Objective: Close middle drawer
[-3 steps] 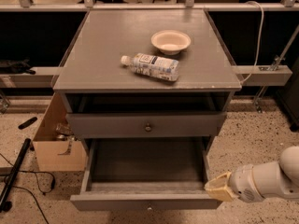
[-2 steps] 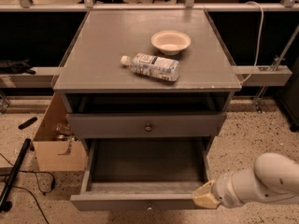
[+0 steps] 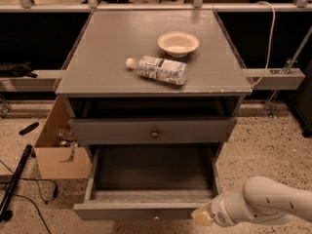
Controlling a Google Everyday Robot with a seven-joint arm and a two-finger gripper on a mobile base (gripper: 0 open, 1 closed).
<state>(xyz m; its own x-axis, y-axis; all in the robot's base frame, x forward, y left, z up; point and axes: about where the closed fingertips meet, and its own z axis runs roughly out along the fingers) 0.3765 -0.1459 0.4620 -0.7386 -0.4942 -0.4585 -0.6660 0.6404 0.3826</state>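
Note:
The middle drawer (image 3: 151, 167) is a wide grey box, pulled far out below the cabinet, and its inside is empty. Its flat front panel (image 3: 126, 211) lies near the bottom edge of the view, with a small round knob (image 3: 156, 217) at its centre. My gripper (image 3: 202, 217), cream-tipped on a white arm (image 3: 265, 206), comes in from the lower right. It sits at the right end of the front panel, touching or nearly touching it. Above, another grey drawer front (image 3: 154, 130) with a matching knob stands only slightly out.
The grey tabletop (image 3: 112, 57) carries a plastic bottle (image 3: 158, 69) lying on its side and a cream bowl (image 3: 178, 43). An open cardboard box (image 3: 58, 152) stands on the speckled floor at the left, with black cables and a pole (image 3: 14, 184) beside it.
My gripper and arm have moved left and slightly down, from beside the drawer's right corner to the right end of its front panel. The drawer has not visibly moved.

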